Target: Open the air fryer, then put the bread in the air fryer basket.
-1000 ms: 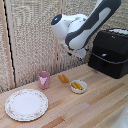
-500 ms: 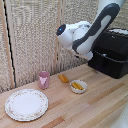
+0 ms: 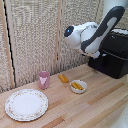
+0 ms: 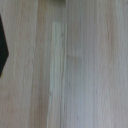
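Observation:
The black air fryer (image 3: 114, 56) stands at the exterior view's right on the wooden table. Its handle and basket front are only partly hidden behind the arm. The white-and-grey arm bends down from the upper right, and its lower end, where the gripper (image 3: 94, 54) sits, hangs just in front of the air fryer, above the table. The fingers do not show clearly in either view. The bread (image 3: 63, 78), a small orange-brown piece, lies on the table between the pink cup (image 3: 44, 79) and the white bowl (image 3: 78, 86). The wrist view shows only blurred wood and a dark shape (image 4: 2, 45) at one edge.
The white bowl holds yellow-orange pieces. A patterned plate (image 3: 26, 104) lies near the table's front at the exterior view's left. A woven screen (image 3: 35, 35) closes off the back.
The arm's lower end has swung down and toward the exterior view's right, closer to the air fryer. The bread, cup, bowl and plate have not moved.

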